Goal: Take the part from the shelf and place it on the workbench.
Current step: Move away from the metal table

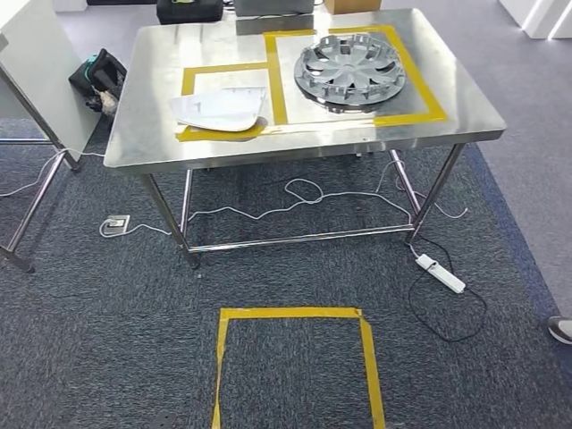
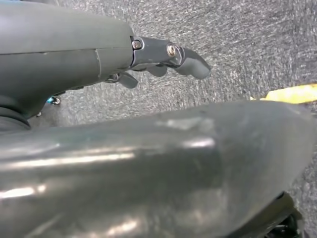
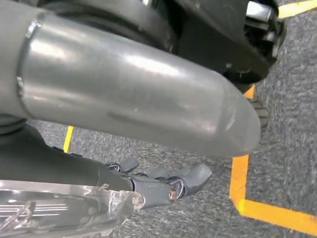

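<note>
The steel workbench [image 1: 466, 109] stands ahead of me across the carpet. Inside its right yellow-taped frame lies a silver wheel cover [image 1: 349, 70]. A flat pale silver part [image 1: 219, 107] rests on the left taped frame, overlapping the front tape. My left hand [image 2: 168, 55] hangs over the grey carpet with fingers stretched out and nothing in it. My right hand [image 3: 164, 184] also hangs low with fingers straight and nothing between them and the thumb. A shiny metallic surface [image 3: 56, 213] shows behind its fingers; I cannot tell what it is.
A yellow tape square [image 1: 291, 314] marks the carpet just in front of me. Cables and a white power strip [image 1: 440, 273] lie under and right of the bench. A black bag [image 1: 101, 76] and a white panel [image 1: 40, 63] stand left. A person's shoe [image 1: 559, 329] is at the right edge.
</note>
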`<state>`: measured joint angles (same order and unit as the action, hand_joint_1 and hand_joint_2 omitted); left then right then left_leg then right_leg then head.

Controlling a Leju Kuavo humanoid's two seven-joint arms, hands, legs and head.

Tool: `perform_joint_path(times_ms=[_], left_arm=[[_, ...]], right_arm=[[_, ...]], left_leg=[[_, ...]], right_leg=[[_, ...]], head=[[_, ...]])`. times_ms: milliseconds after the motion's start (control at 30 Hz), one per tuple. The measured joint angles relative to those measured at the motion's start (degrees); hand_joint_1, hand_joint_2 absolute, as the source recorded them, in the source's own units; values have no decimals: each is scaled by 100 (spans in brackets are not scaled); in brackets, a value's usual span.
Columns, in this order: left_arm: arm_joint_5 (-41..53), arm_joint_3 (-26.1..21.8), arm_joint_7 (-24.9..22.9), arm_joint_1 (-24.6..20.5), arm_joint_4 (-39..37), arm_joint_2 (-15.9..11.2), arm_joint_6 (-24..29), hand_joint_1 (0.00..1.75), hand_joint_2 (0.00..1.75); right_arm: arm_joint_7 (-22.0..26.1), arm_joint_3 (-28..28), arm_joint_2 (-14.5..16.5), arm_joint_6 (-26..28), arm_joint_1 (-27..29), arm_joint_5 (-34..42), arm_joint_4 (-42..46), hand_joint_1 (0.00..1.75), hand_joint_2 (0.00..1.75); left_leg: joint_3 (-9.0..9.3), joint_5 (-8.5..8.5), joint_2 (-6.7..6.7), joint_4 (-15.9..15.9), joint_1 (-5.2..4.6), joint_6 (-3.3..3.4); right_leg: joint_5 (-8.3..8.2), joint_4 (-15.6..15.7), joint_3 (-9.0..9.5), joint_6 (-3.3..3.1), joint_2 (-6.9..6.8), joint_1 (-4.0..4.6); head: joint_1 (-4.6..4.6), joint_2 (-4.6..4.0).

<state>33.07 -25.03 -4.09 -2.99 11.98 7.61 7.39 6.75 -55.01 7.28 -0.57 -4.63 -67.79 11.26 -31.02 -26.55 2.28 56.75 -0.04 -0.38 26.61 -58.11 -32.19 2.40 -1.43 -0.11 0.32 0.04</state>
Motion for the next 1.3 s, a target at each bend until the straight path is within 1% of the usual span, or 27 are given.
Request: perform_joint_path(times_ms=[67, 100, 200, 233, 267, 300, 367, 400, 467, 533, 567, 633, 700, 733, 767, 800, 867, 900, 933, 967, 1033, 1100, 1133, 1200, 1233, 1267, 1300], left_arm=[[0, 0, 0, -4, 0, -1, -3, 0, 0], [0, 0, -1, -4, 0, -1, -4, 0, 0], [2, -1, -1, 4, 0, -1, -5, 0, 0], [4, -2, -1, 9, 0, -1, -5, 0, 0], [7, -3, -2, 12, 0, -2, -5, 0, 0], [10, -4, -2, 14, 0, -3, -5, 0, 0], [15, -4, -1, 9, 0, -9, -5, 0, 0], [17, -4, -1, 3, 0, -10, -5, 0, 0], [17, -5, -2, -6, 0, -10, -5, 0, 0], [17, -7, -2, -6, 0, -13, -4, 0, 0], [17, -8, -1, -7, 0, -15, -4, 0, 0], [17, -9, -1, -8, 0, -12, -5, 0, 0], [17, -9, -2, 2, 0, -9, -10, 0, 0], [17, -10, -2, 7, 0, -9, -12, 0, 0], [17, -11, -2, 9, 0, -9, -12, 0, 0], [17, -13, -2, 7, 0, -8, -13, 0, 0], [17, -13, -2, 1, 0, -5, -14, 0, 0], [17, -14, -2, 0, 0, -3, -15, 0, 0], [17, -14, -2, 0, 0, -3, -15, 0, 0], [17, -15, -2, 1, 0, -3, -14, 0, 0], [17, -15, -2, -1, 0, -2, -14, 0, 0], [18, -15, -2, -5, 0, -1, -14, 0, 0], [18, -16, -2, -5, 0, -1, -14, 0, 0], [18, -17, -2, -1, 0, -1, -14, 0, 0], [17, -19, -2, 4, 0, -1, -14, 0, 0], [17, -19, -2, 9, 0, -1, -14, 0, 0], [17, -20, -2, 14, 0, -1, -14, 0, 0]], right_arm=[[0, -1, 0, 1, 12, -1, 0, 0, 0], [1, -2, 0, 1, 8, -2, 0, 0, 0], [2, -2, 0, -3, -8, -4, 0, 0, 0], [1, -2, 0, -4, -4, -5, 0, 0, 0], [1, -2, 0, -5, 2, -5, 0, 0, 0], [0, -2, 0, -7, 7, -5, 0, 0, 0], [1, -2, 0, -11, 7, -5, 0, 0, 0], [1, -2, 0, -14, 2, -5, 0, 0, 0], [2, -1, 0, -15, 0, -5, 0, 0, 0], [2, -1, -1, -15, 18, -5, 0, 0, 0], [1, -2, -2, -15, 31, -5, 0, 0, 0], [0, -1, -3, -14, 34, -5, 0, 0, 0], [0, 0, 0, -15, 24, -6, 0, 0, 0], [-2, 0, 1, -15, 26, -7, 0, 0, 0], [-3, 0, 2, -12, 33, -8, 0, 0, 0], [-5, 0, 1, -9, 41, -8, 0, 0, 0], [-8, 0, 0, -3, 43, -10, 0, 0, 0], [-9, 0, 0, -3, 32, -11, 0, 0, 0], [-9, 0, 0, -2, 18, -11, 0, 0, 0], [-9, 0, 0, -2, 7, -12, 0, 0, 0], [-9, 0, 0, -2, 6, -13, 0, 0, 0], [-9, -1, 0, 0, 14, -14, 0, 0, 0], [-9, -2, 0, 1, 8, -14, 0, 0, 0], [-8, -1, 0, 3, -2, -14, 0, 0, 0], [-9, -1, 0, 2, 0, -14, 0, 0, 0], [-9, -1, 0, 1, 6, -14, 0, 0, 0], [-9, -1, 0, 1, 11, -14, 0, 0, 0]], left_leg=[[-32, -86, -22, 83, 15, -60], [-115, -214, -64, 268, 19, -88], [-627, -714, -167, 1326, 32, -133], [-752, -757, -174, 1561, 35, -137], [-786, -690, -180, 1601, 38, -136], [-708, -519, -189, 1412, 44, -131], [-354, -121, -270, 663, 64, -121], [-199, -9, -329, 333, 76, -112], [-75, 21, -407, 46, 77, -73], [-75, 35, -369, 18, 74, 1], [-71, 46, -347, 6, 79, 42], [-66, 57, -286, -12, 89, 106], [-65, 46, -216, -11, 71, 135], [-62, 42, -181, -10, 62, 140], [-57, 38, -155, -9, 56, 142], [-47, 33, -134, -8, 53, 140], [-13, 13, -101, -6, 47, 120], [0, -2, -84, 1, 33, 100], [8, -12, -65, 6, 20, 77], [11, -14, -45, 7, 8, 51], [15, -14, -5, -4, 7, -6], [-39, -142, -48, 133, 18, -67], [-147, -297, -93, 374, 22, -93], [-519, -670, -167, 1156, 29, -122], [-691, -776, -180, 1496, 32, -129], [-784, -770, -186, 1658, 34, -131], [-769, -648, -191, 1591, 38, -128]], right_leg=[[-30, 25, -3, -69, 58, -15], [-45, 42, -1, -107, 86, -29], [-56, 51, -12, -165, 183, -40], [-57, 51, -12, -168, 221, -39], [-57, 50, -10, -168, 260, -40], [-57, 49, -4, -165, 301, -43], [-51, 38, 5, -134, 380, -43], [-47, 26, -4, -106, 420, -36], [-55, 26, -31, -34, 479, -26], [-68, 52, -56, 33, 501, -41], [-29, 3, -85, 63, 461, -43], [244, -460, -301, 110, 318, -41], [626, -1276, -683, 138, 211, -42], [722, -1574, -826, 143, 194, -42], [700, -1657, -865, 141, 187, -42], [563, -1488, -779, 132, 181, -41], [181, -681, -360, 103, 85, -33], [54, -310, -164, 80, 29, -24], [-3, -81, -42, 58, -13, -13], [-3, 8, 4, 36, -29, 1], [-24, 23, 3, -26, 39, 4], [-56, 55, 8, -96, 92, -18], [-70, 71, 11, -127, 120, -33], [-78, 73, -2, -156, 181, -37], [-79, 72, -4, -160, 218, -37], [-79, 71, -4, -161, 256, -38], [-80, 69, 0, -160, 295, -40]], head=[[-8, 0], [-15, 0], [-35, 0], [-36, 0], [-34, 0], [-36, 0], [-38, 0], [-39, 0], [-42, 0], [-43, 0], [-30, 0], [9, 0], [31, 0], [30, 0], [31, 0], [30, 0], [32, 0], [31, 0], [28, 0], [26, 0], [24, 0], [15, 0], [6, 0], [-9, 0], [-10, 0], [-11, 0], [-11, 0]])
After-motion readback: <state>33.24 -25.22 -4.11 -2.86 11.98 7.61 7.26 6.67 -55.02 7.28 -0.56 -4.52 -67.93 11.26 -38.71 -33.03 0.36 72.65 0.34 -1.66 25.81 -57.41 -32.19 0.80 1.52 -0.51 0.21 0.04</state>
